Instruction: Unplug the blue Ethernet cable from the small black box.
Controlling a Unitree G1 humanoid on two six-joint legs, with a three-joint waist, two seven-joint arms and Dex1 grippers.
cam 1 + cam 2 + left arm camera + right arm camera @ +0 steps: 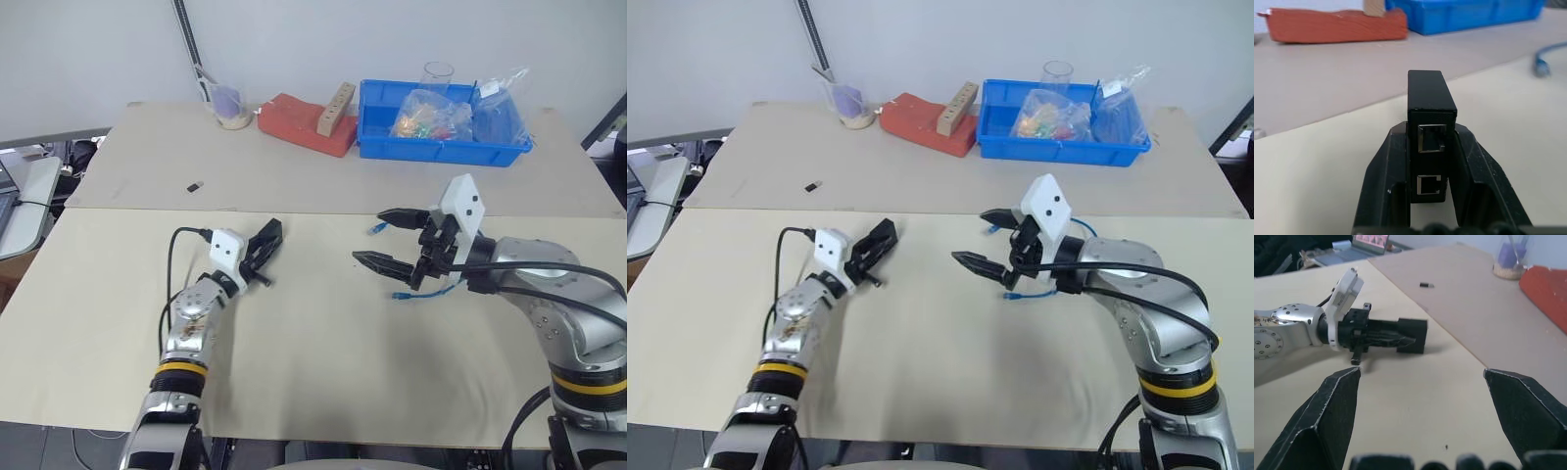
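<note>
Small black box (1431,105) clamped between left gripper (266,245) fingers, both ports empty, held over the table (323,343); blue Ethernet cable (1043,291) lying loose on the table right of the box, under the right gripper (385,237); right gripper spread wide, empty.

Left gripper (268,238) clamped on the small black box (273,232) (blue Ethernet cable (378,227) apart, on the table).
</note>
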